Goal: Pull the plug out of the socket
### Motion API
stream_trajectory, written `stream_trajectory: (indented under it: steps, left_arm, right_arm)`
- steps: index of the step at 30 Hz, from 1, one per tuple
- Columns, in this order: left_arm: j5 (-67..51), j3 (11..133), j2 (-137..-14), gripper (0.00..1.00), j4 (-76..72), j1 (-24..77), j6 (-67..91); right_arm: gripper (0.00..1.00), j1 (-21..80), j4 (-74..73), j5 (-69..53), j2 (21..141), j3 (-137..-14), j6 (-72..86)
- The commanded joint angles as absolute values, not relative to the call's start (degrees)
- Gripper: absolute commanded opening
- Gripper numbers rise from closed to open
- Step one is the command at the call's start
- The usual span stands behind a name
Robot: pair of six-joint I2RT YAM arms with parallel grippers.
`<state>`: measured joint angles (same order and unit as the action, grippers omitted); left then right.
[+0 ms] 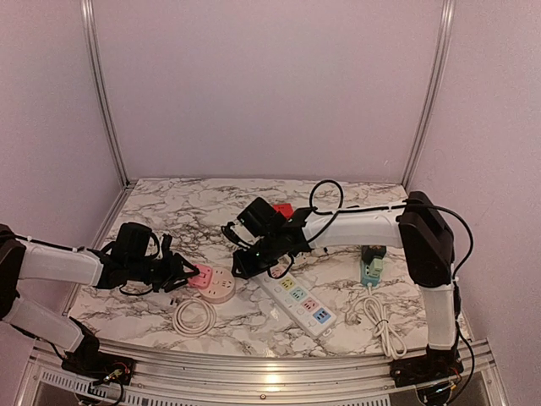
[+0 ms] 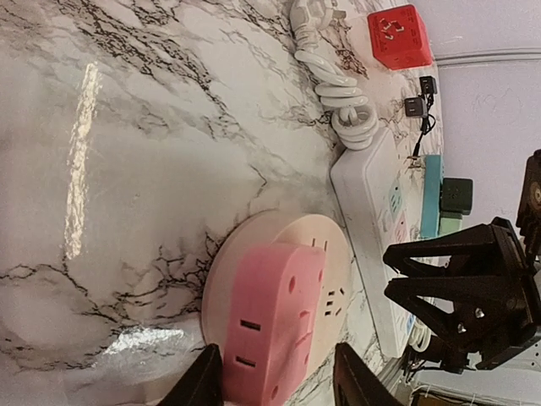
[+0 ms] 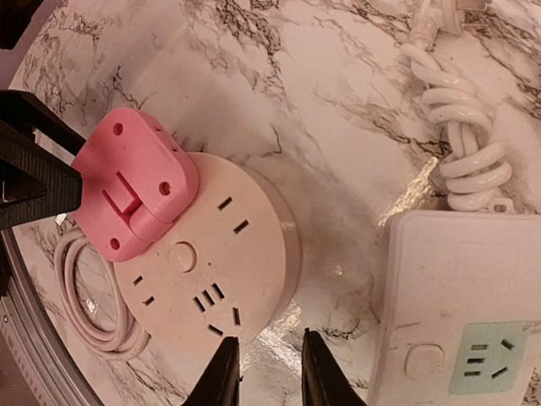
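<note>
Two end effectors hang with jaws apart over your desk (image 1: 169,203): the left end effector (image 2: 275,381) straddles the pink plug (image 3: 135,182) seated in the round socket (image 3: 228,271), the right end effector (image 3: 269,372) hovers beside its rim, so pulling now would likely drag the unpinned socket along.

Pink blocky plug (image 3: 131,182), seated in round beige socket (image 3: 221,272), near rim
</note>
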<state>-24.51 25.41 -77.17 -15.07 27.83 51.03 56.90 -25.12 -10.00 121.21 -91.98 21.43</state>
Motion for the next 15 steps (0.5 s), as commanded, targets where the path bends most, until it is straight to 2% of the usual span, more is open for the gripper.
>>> stream_trajectory:
  steps: [1, 15]
  left_arm:
    - [-26.48, 25.36, -76.30, 0.43, -16.78, 29.27, 51.42]
    - [-27.68, 30.84, -80.31, 0.36, -11.58, 30.28, 46.70]
  right_arm:
    - [0.24, 57.37, -24.06, -9.75, 122.93, -92.72, 22.06]
    - [0.23, 57.35, -24.07, -9.36, 123.93, -92.02, 21.71]
